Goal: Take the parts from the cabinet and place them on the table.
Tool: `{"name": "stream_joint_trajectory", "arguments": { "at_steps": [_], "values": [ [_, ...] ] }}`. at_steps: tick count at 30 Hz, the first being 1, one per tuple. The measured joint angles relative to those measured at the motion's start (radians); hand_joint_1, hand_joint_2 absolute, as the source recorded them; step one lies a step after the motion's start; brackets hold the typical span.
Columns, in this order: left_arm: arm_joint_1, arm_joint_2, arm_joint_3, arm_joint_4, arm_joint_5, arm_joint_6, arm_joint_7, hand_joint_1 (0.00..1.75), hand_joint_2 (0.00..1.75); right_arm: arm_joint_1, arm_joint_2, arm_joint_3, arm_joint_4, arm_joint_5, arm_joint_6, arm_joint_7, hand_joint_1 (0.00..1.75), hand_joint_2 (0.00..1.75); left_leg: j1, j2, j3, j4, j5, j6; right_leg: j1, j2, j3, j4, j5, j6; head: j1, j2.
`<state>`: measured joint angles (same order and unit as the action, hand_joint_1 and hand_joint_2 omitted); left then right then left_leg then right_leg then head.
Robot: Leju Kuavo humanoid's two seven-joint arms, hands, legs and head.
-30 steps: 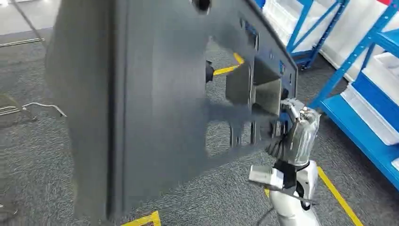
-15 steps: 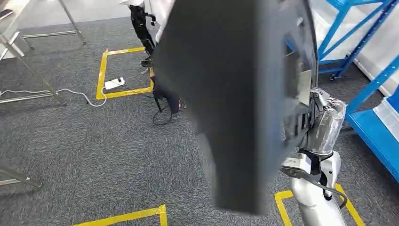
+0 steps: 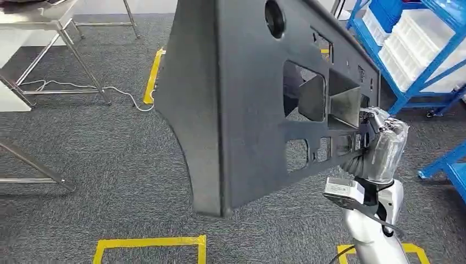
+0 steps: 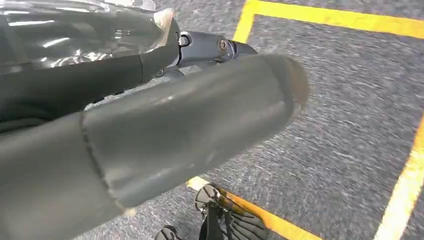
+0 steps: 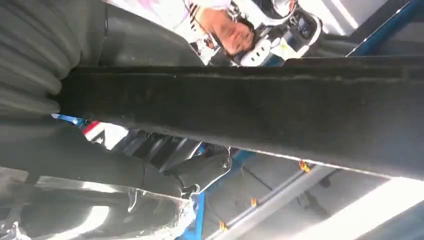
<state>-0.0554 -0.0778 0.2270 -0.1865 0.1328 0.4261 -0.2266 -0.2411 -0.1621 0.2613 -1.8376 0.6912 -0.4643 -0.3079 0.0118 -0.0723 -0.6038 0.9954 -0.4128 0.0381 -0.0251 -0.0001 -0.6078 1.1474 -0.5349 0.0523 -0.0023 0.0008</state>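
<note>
Overhead, right hand (image 3: pixel 369 144) gripping panel (image 3: pixel 247 104)

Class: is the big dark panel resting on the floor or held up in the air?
In the air: the dark panel hangs above the carpet, gripped by the right hand.

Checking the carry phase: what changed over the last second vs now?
Mostly the camera: the whole head view swung as the robot turned, and a steel table with yellow floor tape now shows. The dark panel looked edge-on half a second ago and shows its cut-out face again. Unchanged: the right hand still grips the panel's edge. The left hand holds nothing.
</note>
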Motion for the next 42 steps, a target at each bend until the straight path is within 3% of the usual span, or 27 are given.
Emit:
{"name": "stream_joint_trajectory", "arguments": {
  "at_steps": [1,2,6,7,8,9,11,12,13,15,16,17,18,21,22,23,24,26,28,29,31,32,33,34,37,39,42],
  "values": [
    [0.000,0.000,0.000,0.000,0.002,0.000,0.000,0.00,0.00,0.000,0.000,0.000,0.002,-0.002,0.000,-0.002,1.75,1.75,0.002,-0.015,-0.002,0.007,-0.002,-0.008,-0.011,0.023,0.050,-0.107,0.043,0.014,0.001,0.000],
    [0.000,0.003,0.000,0.000,0.003,0.003,0.000,0.00,0.00,-0.001,0.000,0.000,0.006,-0.003,0.000,-0.005,1.75,1.75,0.000,-0.023,-0.009,0.011,-0.004,-0.017,-0.012,0.057,0.055,-0.119,0.035,0.012,0.001,0.000],
    [0.007,0.003,0.001,0.000,0.007,0.013,0.002,0.00,0.00,-0.012,0.001,0.005,0.021,-0.010,0.000,-0.010,1.75,1.75,0.001,-0.051,-0.030,0.016,0.006,-0.036,-0.003,0.032,0.051,-0.120,0.048,-0.019,-0.002,0.000],
    [0.008,0.002,0.001,0.001,0.009,0.015,0.002,0.00,0.00,-0.022,0.003,0.006,0.025,-0.011,0.002,-0.010,1.75,1.75,0.005,-0.030,-0.031,0.025,-0.002,-0.037,-0.007,0.024,0.051,-0.123,0.051,-0.027,-0.002,0.000],
    [0.006,0.002,0.001,0.001,0.011,0.016,0.002,0.00,0.00,-0.029,0.004,0.007,0.029,-0.014,0.005,-0.010,1.75,1.75,0.000,0.021,-0.045,0.055,-0.024,-0.040,-0.005,0.015,0.052,-0.123,0.051,-0.030,-0.006,0.000],
    [0.003,0.002,0.001,0.000,0.012,0.016,0.002,0.00,0.00,-0.035,0.005,0.008,0.031,-0.016,0.007,-0.010,1.75,1.75,0.000,0.050,-0.076,0.120,-0.063,-0.043,0.002,0.005,0.051,-0.123,0.051,-0.042,-0.012,0.000],
    [0.001,0.001,0.001,0.000,0.012,0.018,0.002,0.00,0.00,-0.043,0.006,0.011,0.039,-0.019,0.009,-0.010,1.75,1.75,0.000,0.066,-0.150,0.279,-0.136,-0.043,0.013,-0.020,0.050,-0.123,0.050,-0.046,-0.011,0.000],
    [0.002,0.000,0.001,0.000,0.012,0.018,0.002,0.00,0.00,-0.047,0.008,0.013,0.043,-0.019,0.010,-0.010,1.75,1.75,0.000,0.066,-0.177,0.336,-0.153,-0.040,0.018,-0.032,0.048,-0.123,0.049,-0.052,-0.011,0.000],
    [0.003,0.000,0.001,0.001,0.013,0.018,0.002,0.00,0.00,-0.051,0.010,0.014,0.047,-0.020,0.013,-0.009,1.75,1.75,-0.001,0.066,-0.178,0.340,-0.145,-0.035,0.023,-0.043,0.048,-0.123,0.049,-0.052,-0.011,0.000],
    [0.005,0.000,0.002,0.001,0.014,0.023,0.003,0.00,0.00,-0.062,0.013,0.016,0.055,-0.021,0.021,-0.005,1.75,1.75,-0.010,0.071,-0.114,0.228,-0.086,-0.018,0.030,-0.063,0.049,-0.123,0.048,-0.054,-0.010,0.000],
    [0.004,0.000,0.003,0.000,0.014,0.024,0.002,0.00,0.00,-0.070,0.013,0.017,0.060,-0.021,0.024,-0.003,1.75,1.75,-0.022,0.091,-0.050,0.123,-0.046,-0.003,0.032,-0.074,0.050,-0.123,0.047,-0.055,-0.010,0.000],
    [0.002,0.002,0.005,0.000,0.014,0.024,0.002,0.00,0.00,-0.076,0.013,0.018,0.063,-0.021,0.024,-0.003,1.75,1.75,-0.038,0.138,-0.005,0.046,-0.037,0.011,0.032,-0.083,0.052,-0.123,0.047,-0.055,-0.011,0.000],
    [-0.001,0.003,0.005,0.000,0.014,0.025,0.002,0.00,0.00,-0.078,0.013,0.019,0.065,-0.021,0.024,-0.002,1.75,1.75,-0.042,0.147,-0.003,0.037,-0.043,0.015,0.042,-0.093,0.050,-0.122,0.046,-0.054,-0.009,0.000],
    [0.002,0.004,0.006,0.000,0.014,0.026,0.001,0.00,0.00,-0.085,0.017,0.021,0.073,-0.022,0.024,0.002,1.75,1.75,-0.047,0.114,-0.010,0.030,-0.037,0.026,0.039,-0.119,0.053,-0.128,0.045,-0.050,-0.010,0.000],
    [0.003,0.004,0.006,0.000,0.015,0.027,0.002,0.00,0.00,-0.089,0.019,0.021,0.073,-0.022,0.024,0.004,1.75,1.75,-0.037,0.101,0.004,0.009,-0.023,0.032,0.048,-0.121,0.050,-0.127,0.041,-0.048,-0.010,0.000],
    [0.004,0.000,0.006,0.000,0.015,0.027,0.001,0.00,0.00,-0.090,0.018,0.021,0.076,-0.023,0.024,0.005,1.75,1.75,-0.031,0.096,0.009,-0.002,-0.015,0.028,0.039,-0.072,0.041,-0.104,0.032,-0.044,-0.009,0.000],
    [0.002,0.000,0.006,0.000,0.015,0.027,0.002,0.00,0.00,-0.090,0.018,0.021,0.076,-0.023,0.024,0.005,1.75,1.75,-0.027,0.087,0.010,-0.006,-0.009,0.035,0.036,-0.029,0.016,-0.051,0.007,-0.045,-0.010,0.000],
    [-0.001,-0.001,0.006,0.000,0.015,0.027,0.001,0.00,0.00,-0.088,0.015,0.021,0.080,-0.023,0.024,0.004,1.75,1.75,-0.021,0.064,0.007,-0.006,-0.008,0.035,0.027,-0.004,-0.057,0.104,-0.056,-0.043,-0.003,0.000],
    [0.000,-0.003,0.006,0.000,0.015,0.027,0.002,0.00,0.00,-0.087,0.015,0.021,0.085,-0.023,0.024,0.004,1.75,1.75,-0.017,0.038,0.007,-0.005,-0.007,0.032,0.014,-0.003,-0.104,0.193,-0.073,-0.024,-0.003,0.000],
    [0.001,-0.003,0.006,0.000,0.016,0.027,0.001,0.00,0.00,-0.088,0.015,0.022,0.089,-0.023,0.024,0.004,1.75,1.75,-0.012,0.025,0.008,-0.004,-0.007,0.028,0.007,-0.003,-0.091,0.161,-0.053,-0.009,-0.003,0.000],
    [0.001,-0.003,0.006,0.000,0.016,0.026,0.001,0.00,0.00,-0.089,0.015,0.021,0.093,-0.024,0.024,0.005,1.75,1.75,-0.001,-0.003,0.008,0.004,-0.010,0.013,-0.011,0.007,-0.012,-0.009,0.024,0.028,-0.002,0.000],
    [0.001,-0.003,0.006,0.000,0.016,0.026,0.001,0.00,0.00,-0.090,0.015,0.021,0.096,-0.024,0.024,0.005,1.75,1.75,0.000,-0.015,0.001,0.013,-0.015,0.003,-0.024,0.044,0.025,-0.089,0.053,0.043,-0.001,0.000],
    [-0.001,0.000,0.007,0.000,0.016,0.025,0.001,0.00,0.00,-0.093,0.015,0.021,0.099,-0.025,0.024,0.005,1.75,1.75,-0.005,-0.026,-0.012,0.036,-0.023,-0.010,-0.018,0.068,0.034,-0.120,0.047,0.034,0.005,0.000],
    [-0.001,0.001,0.008,0.000,0.016,0.025,-0.001,0.00,0.00,-0.092,0.015,0.021,0.101,-0.027,0.025,0.005,1.75,1.75,-0.002,-0.037,-0.018,0.031,-0.020,-0.016,-0.017,0.059,0.035,-0.113,0.048,0.013,0.003,0.000],
    [0.011,0.000,0.009,0.000,0.018,0.024,-0.001,0.00,0.00,-0.096,0.017,0.023,0.109,-0.032,0.027,0.005,1.75,1.75,0.009,-0.061,-0.026,0.027,-0.012,-0.029,-0.018,0.032,0.036,-0.114,0.053,-0.012,0.000,0.000],
    [0.010,0.000,0.010,0.000,0.021,0.024,-0.001,0.00,0.00,-0.100,0.019,0.023,0.109,-0.034,0.027,0.005,1.75,1.75,0.003,0.030,-0.053,0.086,-0.054,-0.034,-0.014,0.013,0.038,-0.116,0.055,-0.027,-0.009,0.000],
    [0.005,-0.001,0.013,0.000,0.024,0.024,-0.001,0.00,0.00,-0.101,0.019,0.023,0.114,-0.038,0.028,0.005,1.75,1.75,0.006,0.065,-0.164,0.309,-0.152,-0.038,0.000,-0.022,0.037,-0.116,0.051,-0.042,-0.010,0.000]
  ]
}}
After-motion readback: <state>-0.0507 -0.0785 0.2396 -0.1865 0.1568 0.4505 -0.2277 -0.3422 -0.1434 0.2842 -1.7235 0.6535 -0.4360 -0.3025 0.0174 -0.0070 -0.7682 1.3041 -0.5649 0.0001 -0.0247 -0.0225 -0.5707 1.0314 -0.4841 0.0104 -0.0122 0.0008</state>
